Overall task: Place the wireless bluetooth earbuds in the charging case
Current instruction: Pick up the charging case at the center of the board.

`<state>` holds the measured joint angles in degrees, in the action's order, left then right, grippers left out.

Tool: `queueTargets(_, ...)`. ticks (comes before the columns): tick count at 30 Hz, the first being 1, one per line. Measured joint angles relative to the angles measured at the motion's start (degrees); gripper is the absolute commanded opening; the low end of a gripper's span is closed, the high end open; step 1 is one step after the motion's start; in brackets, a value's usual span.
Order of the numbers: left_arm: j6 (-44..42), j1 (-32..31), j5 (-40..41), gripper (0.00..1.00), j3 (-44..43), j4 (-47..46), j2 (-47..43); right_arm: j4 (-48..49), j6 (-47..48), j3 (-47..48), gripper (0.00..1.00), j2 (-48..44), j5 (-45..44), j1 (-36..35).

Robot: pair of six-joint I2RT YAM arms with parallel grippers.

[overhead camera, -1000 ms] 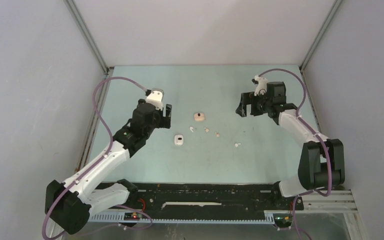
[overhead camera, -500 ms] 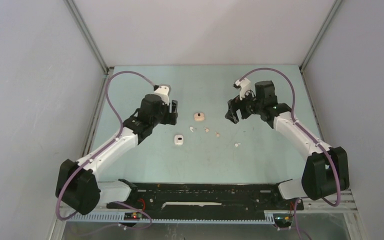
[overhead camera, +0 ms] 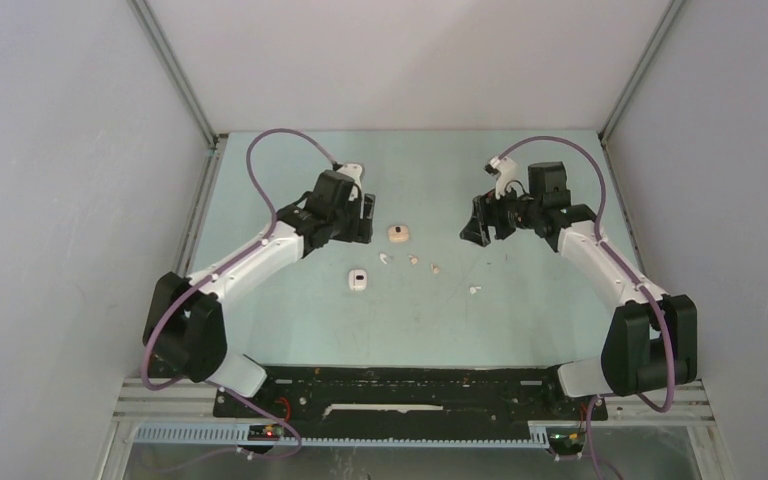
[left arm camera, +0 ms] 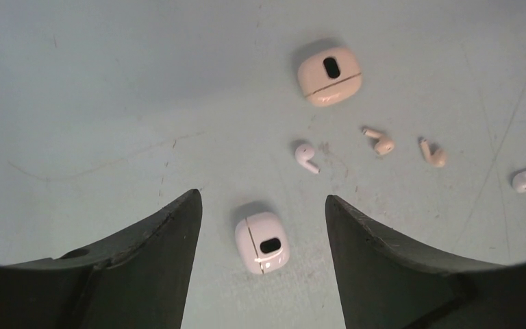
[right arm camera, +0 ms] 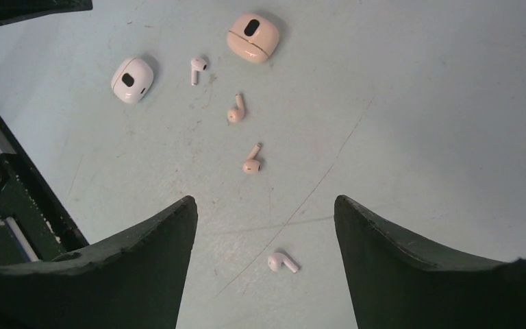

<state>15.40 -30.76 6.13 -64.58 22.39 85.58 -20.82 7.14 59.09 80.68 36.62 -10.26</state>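
Black left claw [overhead camera: 362, 218] and right claw [overhead camera: 474, 226], both spread and empty, hang from outstretched arms [overhead camera: 260, 255] angled toward the earbuds [overhead camera: 413, 260].

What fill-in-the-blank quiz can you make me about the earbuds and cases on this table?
Loose on the table lie ___ earbuds.
The tan case sits ___ from the arm bases than the white case.
Both cases' lids are ___.
Missing words: four; farther; closed.
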Motion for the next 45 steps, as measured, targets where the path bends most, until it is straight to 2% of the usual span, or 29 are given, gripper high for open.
queueTargets(7, 2.03, 0.07, 0.11, 0.73, 1.03, 5.86, 0.04, -1.40, 0.11, 0.00, 0.77, 0.48, 5.53, 1.05)
queueTargets(9, 2.43, 0.07, 0.11, 0.73, 1.18, 6.45, 0.39, -1.49, 0.15, 0.00, 0.76, 1.49, 11.96, 2.16)
queueTargets(13, 2.71, 0.07, -0.11, 0.73, 1.25, 7.02, 2.05, -1.79, -1.14, 0.26, 0.74, 5.97, 32.72, 5.16)
queueTargets(15, 2.71, 0.07, -0.26, 0.73, 1.25, 7.39, 2.95, -1.79, -2.36, 0.26, 0.75, 8.07, 39.60, 6.08)
queueTargets(21, 3.08, 0.07, -0.44, 0.73, 1.25, 7.85, 4.26, -1.99, -2.58, 0.35, 0.76, 8.46, 47.76, 6.62)
queueTargets(25, 3.74, 0.07, -0.92, 0.71, 1.25, 7.87, 5.20, -3.37, -1.70, 0.35, 0.76, 8.35, 45.97, 6.60)
queueTargets(35, 4.68, -1.40, -2.10, 0.70, 2.62, 8.33, 6.88, -5.22, 0.57, 0.35, 0.77, 5.92, 27.78, 6.10)
queueTargets(40, 4.72, -2.27, -2.27, 0.70, 2.78, 9.09, 9.64, -5.29, 1.09, 0.35, 0.77, 5.64, 24.55, 5.51)
queueTargets(45, 5.14, -3.48, -1.81, 0.64, 2.75, 10.64, 11.23, -5.62, 1.38, 0.35, 0.77, 5.64, 23.06, 5.42)
